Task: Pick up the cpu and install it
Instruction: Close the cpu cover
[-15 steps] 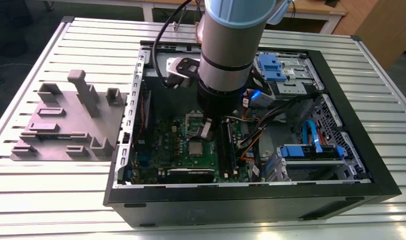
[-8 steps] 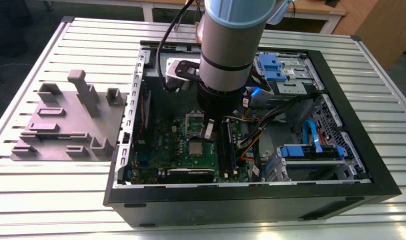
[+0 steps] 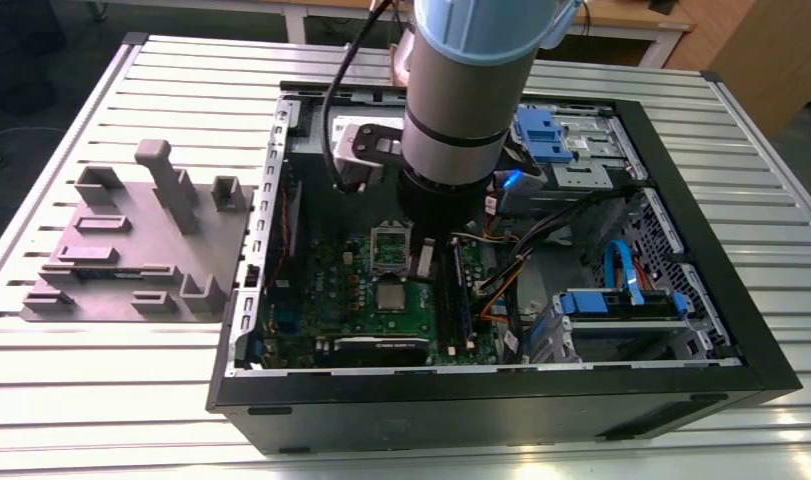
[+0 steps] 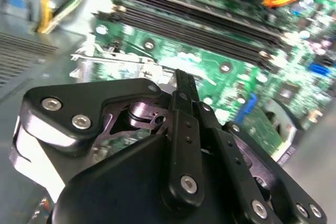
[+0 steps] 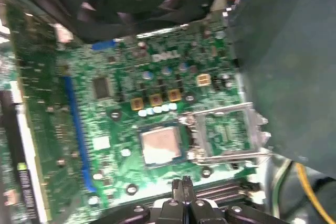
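Black gripper [image 5: 182, 187]: in the first wrist view it hangs low over the board, on the cpu's side of the socket frame. Its two fingertips are pressed together and I see nothing between them.
Fingertips [image 4: 184, 85]: the second wrist view agrees, one narrow closed blade with no gap.
Cpu [image 5: 160, 145]: this is the shiny silver-grey square lying flat on the board just beside the socket frame and apart from the gripper. In the exterior view the cpu [image 3: 392, 293] sits just clear of the arm's lower end.
Socket frame [image 5: 228, 132]: the bright metal frame stands swung open, touching nothing but its own hinge side.
Step in hand: I judge this to be work beside the open socket frame, with the chip already in its socket and nothing gripped.
Doing it well: the closed fingers should keep off the chip, so that it stays flat in its socket.
Risk: the raised socket frame is the nearest snag, so the fingers should move with care near it.
Blue slot [image 5: 77, 129]: this long strip lies well apart from the socket frame, beyond the cpu.
Memory slots [image 4: 199, 22]: dark rails run alongside the socket frame.
Arm [image 3: 465, 90]: its thick grey column stands almost over the socket frame.
Case [image 3: 512, 400]: its black walls ring the board.
Grey fixture block [image 3: 138, 250]: it sits outside the case, far from the socket frame.
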